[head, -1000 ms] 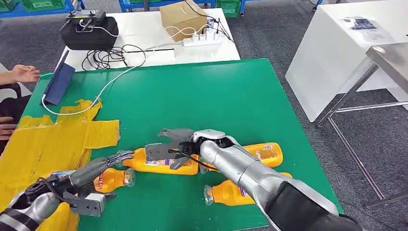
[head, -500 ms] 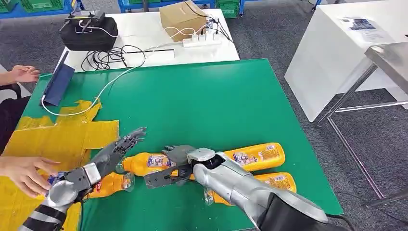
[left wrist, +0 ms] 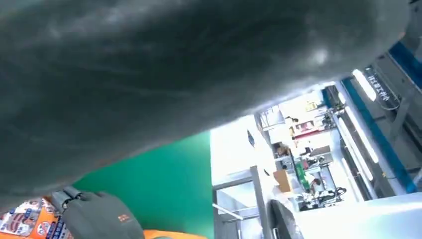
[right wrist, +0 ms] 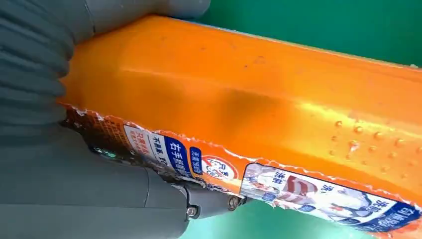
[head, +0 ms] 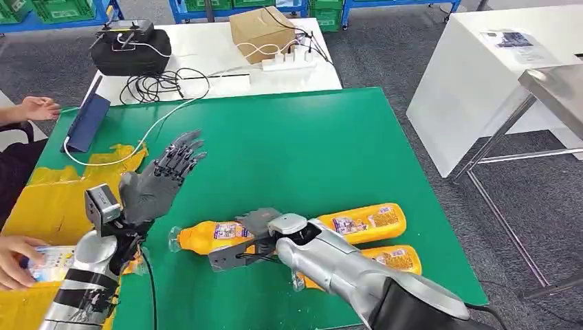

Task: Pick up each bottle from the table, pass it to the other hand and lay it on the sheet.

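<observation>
Orange bottle [head: 210, 235] lies on its side on the green desk [head: 289, 151], its long axis running across the desk from the robot's left to its right, the clear cap end pointing left toward the yellow sheet [head: 51, 199]. The right hand [head: 251, 237] lies over the bottle's middle, fingers [head: 223, 256] wrapped around the labelled body; the right wrist view shows the grey thumb and palm pressed against the orange plastic and its torn label, so that hand is grasping the bottle while it rests on the desk.

Two more orange bottles lie just right of it. The second bottle [head: 361, 221] lies nearly in line with the first, tilted slightly, its base toward the desk's right edge. The third bottle [head: 392, 257] lies nearer the robot, roughly parallel to the second and largely hidden by the right forearm.

The left hand [head: 161, 180] is raised above the desk, palm open, fingers [head: 180, 152] spread apart and holding nothing.

At the left edge a person's hand [head: 15, 256] holds a labelled bottle [head: 51, 262] over the yellow sheet; another hand of a person [head: 34, 108] rests farther back beside the desk.

Behind the green desk a white table [head: 206, 51] carries a black bag [head: 130, 48], a cardboard box [head: 260, 29], a power strip [head: 289, 60] and coiled cables [head: 161, 82]. A dark blue flat device [head: 86, 122] leans at the desk's far left corner.
</observation>
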Motion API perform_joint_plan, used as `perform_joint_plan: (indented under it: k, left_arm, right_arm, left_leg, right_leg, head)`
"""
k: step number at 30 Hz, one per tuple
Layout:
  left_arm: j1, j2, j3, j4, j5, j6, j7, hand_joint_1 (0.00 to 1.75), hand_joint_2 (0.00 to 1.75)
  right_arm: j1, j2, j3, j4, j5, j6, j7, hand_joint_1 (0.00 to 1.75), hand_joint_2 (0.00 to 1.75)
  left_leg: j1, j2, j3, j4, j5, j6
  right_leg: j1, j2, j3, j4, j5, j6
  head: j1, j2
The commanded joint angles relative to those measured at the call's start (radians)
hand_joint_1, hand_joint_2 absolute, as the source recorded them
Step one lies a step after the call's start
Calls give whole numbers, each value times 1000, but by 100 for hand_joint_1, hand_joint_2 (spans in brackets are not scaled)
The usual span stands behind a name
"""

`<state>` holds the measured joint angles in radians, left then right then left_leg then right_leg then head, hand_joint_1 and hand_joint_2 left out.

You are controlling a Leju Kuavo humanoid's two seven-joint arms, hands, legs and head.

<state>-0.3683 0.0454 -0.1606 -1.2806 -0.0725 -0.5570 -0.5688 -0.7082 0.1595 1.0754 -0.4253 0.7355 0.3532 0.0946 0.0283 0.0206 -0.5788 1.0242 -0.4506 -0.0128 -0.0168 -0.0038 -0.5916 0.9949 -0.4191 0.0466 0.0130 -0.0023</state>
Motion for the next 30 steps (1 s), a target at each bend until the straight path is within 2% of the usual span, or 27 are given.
perform_joint_plan:
  k: [1,2,3,4,5,6,7,8,9,10,11,14,17,19,23,30]
  left_arm:
    - [-29,-78,97,18,115,-32,106,0,0]
    - [-26,-85,112,12,153,-36,132,0,0]
    - [3,-97,162,-26,230,-6,199,0,0]
    - [66,-79,201,-107,258,41,208,0,0]
    - [149,-58,249,-192,304,45,215,0,0]
    - [222,-40,287,-260,326,30,220,0,0]
    - [295,-35,329,-327,336,5,228,0,175]
    - [307,-38,338,-337,337,1,236,0,175]
    - [331,-47,355,-361,336,-13,245,0,175]
    - [343,-49,355,-376,326,-22,242,0,175]
    - [351,-60,350,-391,299,-15,239,0,175]
    - [349,-68,308,-398,252,9,228,0,175]
    - [348,-62,270,-394,221,35,213,0,175]
    - [347,-60,248,-390,211,30,203,0,175]
    - [343,-54,214,-393,185,30,193,0,175]
    - [336,-48,191,-384,177,24,186,0,175]
  right_arm:
    - [94,-62,-2,61,11,-34,52,175,175]
    - [96,-63,-28,58,3,-63,61,175,175]
    - [103,-57,-141,44,-67,-169,86,175,175]
    - [89,-33,-195,22,-104,-233,20,175,175]
    - [94,-11,-313,-22,-199,-331,-60,175,175]
    - [113,-1,-415,-87,-281,-415,-162,175,175]
    - [176,3,-542,-236,-380,-483,-284,175,175]
    - [201,2,-571,-290,-404,-483,-301,175,175]
    - [279,1,-646,-459,-480,-449,-332,175,175]
    - [323,-2,-680,-546,-517,-438,-354,175,175]
    - [401,-8,-708,-718,-539,-427,-358,175,175]
    - [504,-7,-711,-940,-531,-407,-395,175,175]
    - [516,-14,-635,-978,-450,-383,-379,175,175]
    - [526,0,-584,-974,-404,-378,-384,175,175]
    - [525,-3,-511,-960,-366,-371,-393,175,175]
    - [487,-10,-458,-907,-357,-333,-363,175,175]
  left_leg:
    - [1,-6,0,-2,2,2]
    - [1,-8,-1,-3,3,2]
    - [1,-8,0,-2,2,2]
    - [1,-6,1,0,1,1]
    - [0,-6,-1,-2,3,2]
    - [0,0,1,-2,1,2]
    - [-1,6,-2,-4,1,2]
    - [-1,8,-2,-5,2,2]
    - [-1,7,-1,-5,1,2]
    - [0,9,0,-3,0,3]
    - [2,9,1,-1,-1,2]
    - [2,4,-9,0,-1,2]
    - [1,-6,-14,0,0,2]
    - [2,-8,-16,0,0,3]
    - [2,-5,-18,-1,0,3]
    - [2,-5,-21,-1,1,2]
  right_leg:
    - [1,-5,5,-3,1,-1]
    - [1,-6,6,-4,2,-2]
    - [1,-6,7,-3,1,-1]
    - [1,-5,2,-1,0,-1]
    - [1,-5,0,-3,2,-1]
    - [0,2,-1,-2,2,-1]
    - [-1,8,4,-3,4,-1]
    - [-1,10,2,-4,5,-2]
    - [-1,9,9,-4,4,-1]
    - [0,10,10,-2,3,-1]
    - [2,9,10,-1,2,-1]
    - [2,4,1,1,0,-2]
    - [2,-5,-2,1,-2,-1]
    - [2,-7,-2,1,-2,0]
    - [2,-3,-6,1,0,-1]
    - [2,-3,-9,0,1,0]
  head:
    - [0,0]
    - [0,0]
    - [0,0]
    - [0,0]
    - [0,0]
    - [0,0]
    - [0,0]
    - [0,0]
    - [0,0]
    - [0,0]
    - [0,0]
    - [0,0]
    - [0,0]
    - [0,0]
    - [0,0]
    - [0,0]
